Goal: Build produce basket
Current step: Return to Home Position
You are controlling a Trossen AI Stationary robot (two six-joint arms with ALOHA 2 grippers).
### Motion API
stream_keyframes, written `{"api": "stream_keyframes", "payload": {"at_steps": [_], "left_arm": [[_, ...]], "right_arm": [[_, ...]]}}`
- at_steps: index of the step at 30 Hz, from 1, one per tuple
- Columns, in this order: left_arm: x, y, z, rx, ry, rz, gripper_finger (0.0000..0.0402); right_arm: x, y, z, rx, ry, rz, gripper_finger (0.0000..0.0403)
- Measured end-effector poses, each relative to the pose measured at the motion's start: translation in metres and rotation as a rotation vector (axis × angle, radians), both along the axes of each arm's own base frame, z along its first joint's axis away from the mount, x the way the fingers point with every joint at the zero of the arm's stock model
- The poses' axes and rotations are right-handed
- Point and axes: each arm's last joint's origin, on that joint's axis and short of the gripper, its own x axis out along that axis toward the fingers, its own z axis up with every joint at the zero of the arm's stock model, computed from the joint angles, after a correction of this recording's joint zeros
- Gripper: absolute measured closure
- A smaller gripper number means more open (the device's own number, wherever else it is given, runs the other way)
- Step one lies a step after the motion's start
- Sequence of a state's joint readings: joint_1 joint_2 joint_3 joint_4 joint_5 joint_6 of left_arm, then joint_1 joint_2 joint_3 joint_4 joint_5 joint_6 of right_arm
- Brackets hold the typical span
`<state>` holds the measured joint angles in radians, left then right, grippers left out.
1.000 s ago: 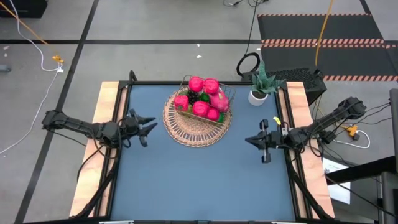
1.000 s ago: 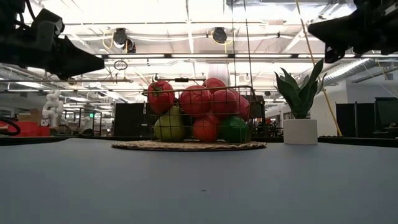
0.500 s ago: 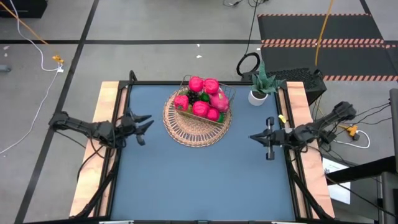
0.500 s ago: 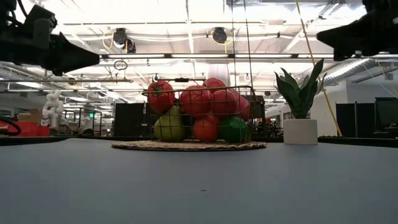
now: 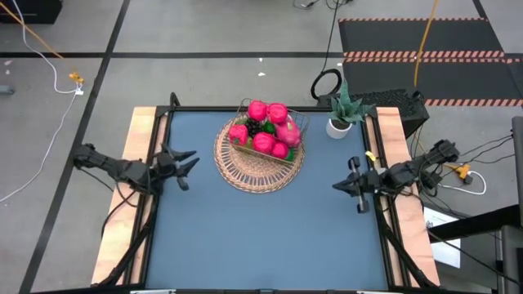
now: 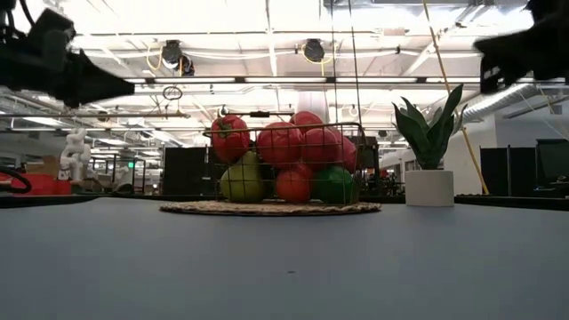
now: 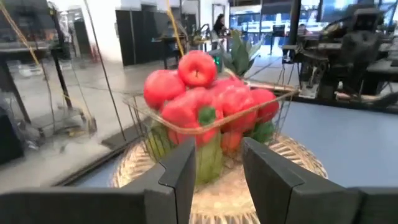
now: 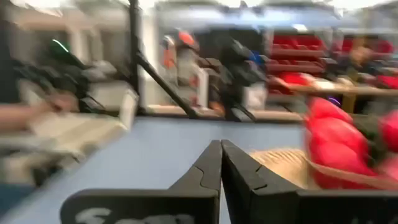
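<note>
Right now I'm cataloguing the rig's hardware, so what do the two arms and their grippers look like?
The left arm and right arm are slim, black and jointed, with dark cables trailing from them. The left gripper and right gripper each carry two dark, flat, tapering fingers. The right gripper's body bears pale lettering, too blurred to read.
</note>
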<state>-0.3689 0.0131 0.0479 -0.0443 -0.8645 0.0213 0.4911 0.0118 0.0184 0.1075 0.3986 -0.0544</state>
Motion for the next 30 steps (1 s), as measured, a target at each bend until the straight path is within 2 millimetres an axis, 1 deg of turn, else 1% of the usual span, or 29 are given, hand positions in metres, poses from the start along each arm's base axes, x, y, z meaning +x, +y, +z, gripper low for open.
{"api": "stream_keyframes", "payload": {"at_steps": [1, 4, 7, 12, 16, 17, 19, 20, 22, 23, 25, 28, 30], "left_arm": [[0.002, 0.0, -0.003, -0.005, -0.033, 0.004, 0.0271], [0.005, -0.002, -0.005, 0.005, -0.028, -0.04, 0.0271], [0.006, -0.002, -0.007, 0.012, -0.008, -0.04, 0.0271], [0.007, -0.003, -0.008, 0.009, 0.006, -0.042, 0.0271], [0.007, -0.003, -0.008, 0.008, 0.009, -0.042, 0.0271], [0.007, -0.003, -0.008, 0.004, 0.008, -0.042, 0.0271], [0.008, -0.003, -0.009, -0.001, 0.008, -0.042, 0.0271], [0.008, -0.003, -0.009, 0.002, 0.01, -0.042, 0.0271], [0.008, -0.003, -0.009, 0.025, 0.026, -0.038, 0.0271], [0.009, -0.003, -0.01, 0.041, 0.041, -0.035, 0.0271], [0.009, -0.002, -0.01, 0.063, 0.055, -0.033, 0.0271], [0.009, -0.002, -0.01, 0.043, 0.049, -0.032, 0.0271], [0.009, -0.002, -0.01, 0.027, 0.039, -0.032, 0.0271]], "right_arm": [[0.0, 0.001, 0.003, 0.017, -0.024, 0.037, 0.0403], [0.0, 0.002, 0.008, 0.009, -0.078, 0.092, 0.0403], [0.001, 0.001, 0.007, -0.035, -0.075, 0.068, 0.0403], [0.001, -0.001, 0.007, -0.006, -0.076, 0.047, 0.0403], [0.001, 0.0, 0.009, 0.015, -0.092, 0.069, 0.0403], [0.001, -0.001, 0.011, 0.022, -0.105, 0.059, 0.0403], [0.003, -0.004, 0.016, 0.031, -0.145, -0.035, 0.0403], [0.005, -0.006, 0.016, 0.03, -0.143, -0.099, 0.0403], [0.011, -0.009, 0.014, 0.009, -0.115, -0.164, 0.0403], [0.014, -0.01, 0.012, -0.007, -0.09, -0.157, 0.0403], [0.021, -0.009, 0.009, -0.007, -0.067, -0.077, 0.0403], [0.028, -0.007, 0.003, -0.065, -0.013, 0.035, 0.0403], [0.029, -0.009, -0.001, -0.105, 0.023, 0.003, 0.0403]]}}
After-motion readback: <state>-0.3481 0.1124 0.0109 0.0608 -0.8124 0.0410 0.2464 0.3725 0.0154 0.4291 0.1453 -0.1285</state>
